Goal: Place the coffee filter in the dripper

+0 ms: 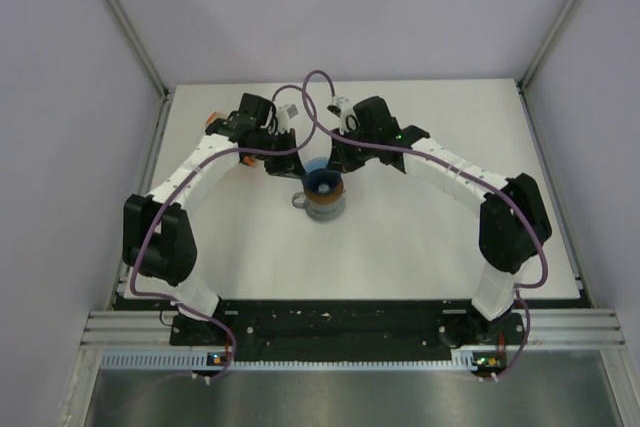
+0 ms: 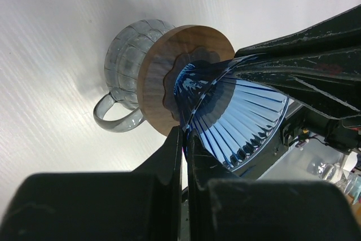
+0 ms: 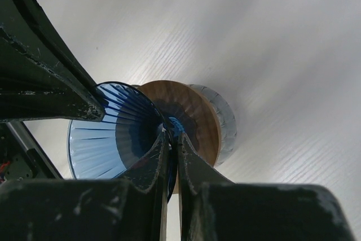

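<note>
Dripper [image 1: 322,185] stands mid-counter [image 1: 420,247] in the top view, between both sets of jaws, which close in on it from either side. No filter shows, only an orange thing [image 1: 212,119] outboard of the left jaws.

Left wrist view: the left jaws are clamped on the dripper's near wall. The ring [image 2: 169,55] and mug [image 2: 127,49] lie just beyond their tips, and the right jaws grip the opposite rim.

Right wrist view: the right jaws likewise pinch the wall. No filter here either.

My judgement of the risk: two opposed grips on one light cone could tilt it off the ring or tip the mug if either arm pulls. With both jaws occupied, neither is free to fetch the filter.
</note>
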